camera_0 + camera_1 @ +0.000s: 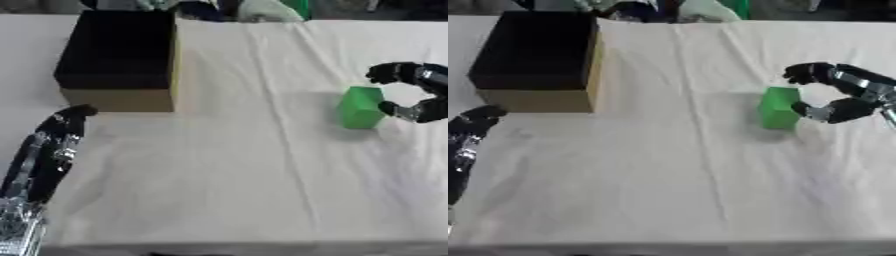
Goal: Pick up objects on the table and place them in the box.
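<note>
At right of frame, the right hand (840,95) curls open-fingered beside the green block (780,108), not gripping; the left hand (52,145) rests open lower left, below the cardboard box (122,55).

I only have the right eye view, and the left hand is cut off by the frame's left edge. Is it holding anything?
Observer: No. The left eye view shows all of the left hand. Its fingers are curved and empty, pointing up the table towards the box.
Operator: How close is it to the box?
Observer: The fingertips show right at the box's front lower edge, near its left corner. I cannot tell whether they touch.
Operator: What's below the hand, where my frame ends?
Observer: A silver part of the arm fills the lower left corner.
</note>
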